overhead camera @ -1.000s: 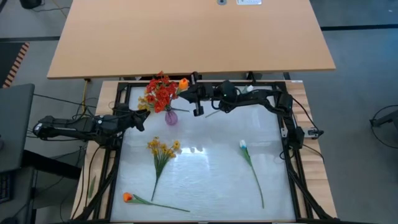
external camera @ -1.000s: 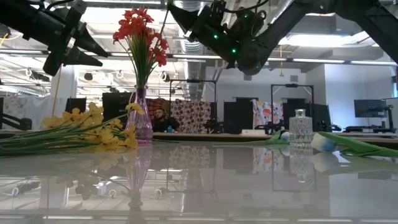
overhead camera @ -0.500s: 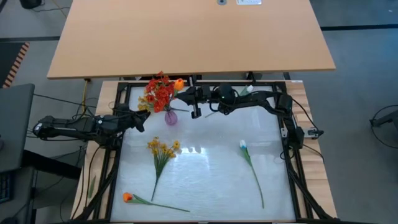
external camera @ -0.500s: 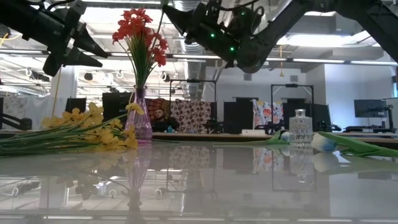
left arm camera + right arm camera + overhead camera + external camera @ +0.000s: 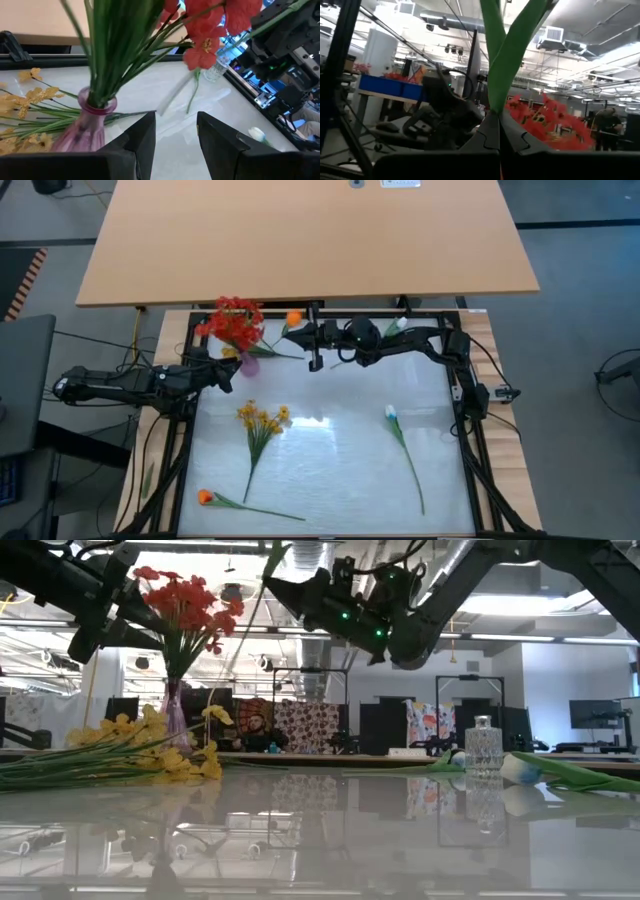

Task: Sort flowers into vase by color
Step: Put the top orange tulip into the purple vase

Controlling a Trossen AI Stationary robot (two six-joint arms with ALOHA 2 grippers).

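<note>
Up at the table's far edge, the right gripper [image 5: 303, 335] is clamped tight on an orange flower [image 5: 293, 318] by its stem, beside the tilted purple vase [image 5: 248, 362] of red flowers [image 5: 231, 323]. The left gripper [image 5: 228, 370] hovers just beside that vase, half open, empty.

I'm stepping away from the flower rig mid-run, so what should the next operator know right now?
Left gripper: open, holding nothing, close beside the purple vase.
Right gripper: shut on the stem of an orange flower, raised near the vase.
Done: red flowers stand in the purple vase.
Left on the table: yellow spray, second orange flower, white flower.
A clear glass vase stands at the far edge with no flowers in it.
Next, probably: place the held orange flower, then the rest by color.
</note>
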